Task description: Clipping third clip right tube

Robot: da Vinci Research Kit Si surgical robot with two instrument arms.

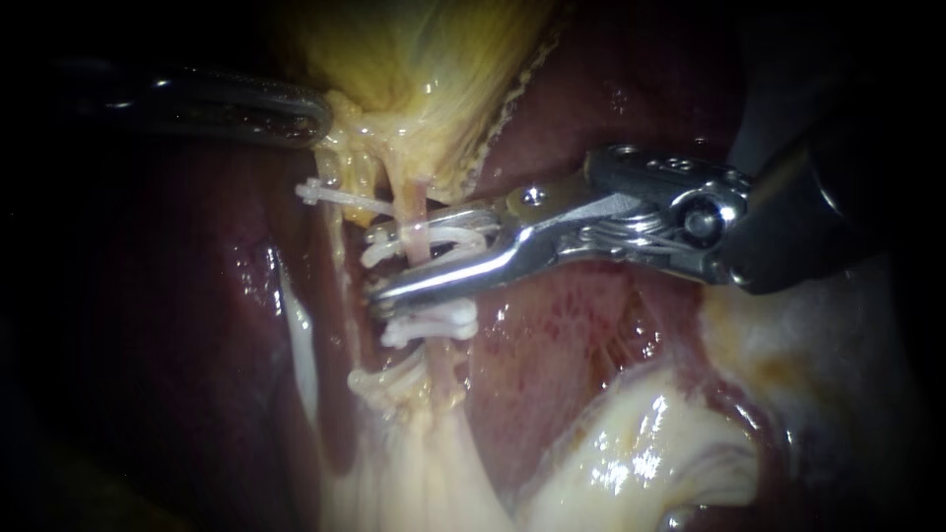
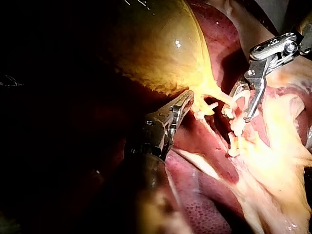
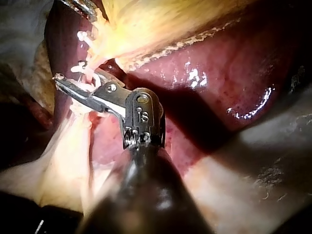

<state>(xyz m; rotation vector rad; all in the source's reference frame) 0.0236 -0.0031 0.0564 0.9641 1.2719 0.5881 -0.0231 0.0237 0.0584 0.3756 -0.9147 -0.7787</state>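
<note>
Straddling the right tube (image 1: 412,202), a clip (image 1: 448,236) within the right instrument (image 1: 412,254)

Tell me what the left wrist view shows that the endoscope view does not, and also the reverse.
Only the left wrist view shows the gallbladder's rounded body, and that the left instrument's jaws are shut on the yellowish tissue under it. Only the endoscope view shows the pink tube passing between the right instrument's jaws. Both show the white clip held in those jaws, other clips and the liver.
</note>
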